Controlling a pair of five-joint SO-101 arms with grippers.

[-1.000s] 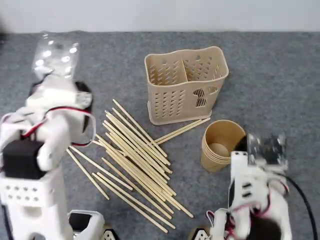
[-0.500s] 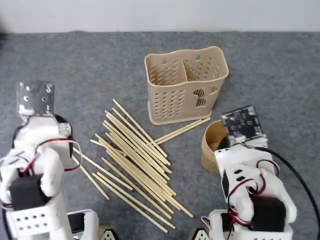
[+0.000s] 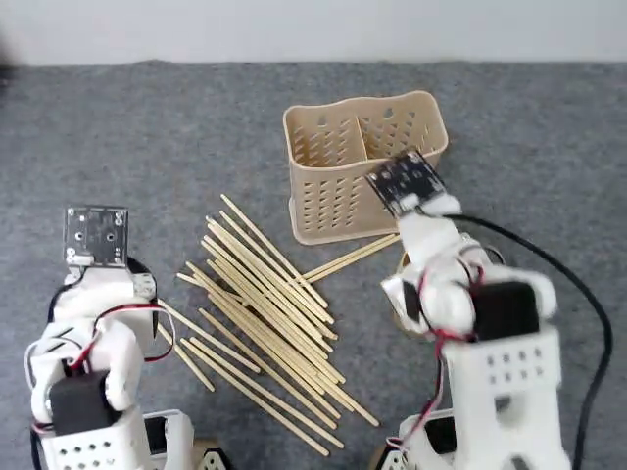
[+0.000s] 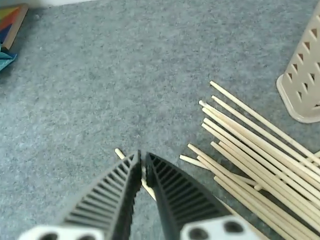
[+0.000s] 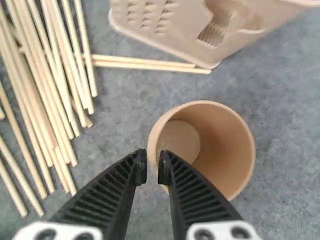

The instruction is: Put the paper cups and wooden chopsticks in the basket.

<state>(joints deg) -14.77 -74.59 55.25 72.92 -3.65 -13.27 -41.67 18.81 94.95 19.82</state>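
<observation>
A stack of paper cups (image 5: 202, 145) stands upright on the grey mat, mouth towards my right wrist camera. My right gripper (image 5: 150, 164) is slightly open, with its tips just over the near rim of the cups. In the high view my right arm (image 3: 460, 294) covers most of the cups. The beige basket (image 3: 362, 162) stands upright behind them. Several wooden chopsticks (image 3: 265, 304) lie scattered in front of the basket. My left gripper (image 4: 141, 161) is shut above the mat, over the end of one chopstick (image 4: 120, 152) at the pile's left edge.
Two chopsticks (image 5: 150, 64) lie between the cups and the basket's base (image 5: 200, 30). A colourful flat object (image 4: 10, 25) lies at the far edge of the mat. My left arm (image 3: 93, 323) stands at the front left, with bare mat behind it.
My right arm has swung forward and left, from beside the cups to over them, towards the basket. My left wrist has drawn back from the far left towards the front.
</observation>
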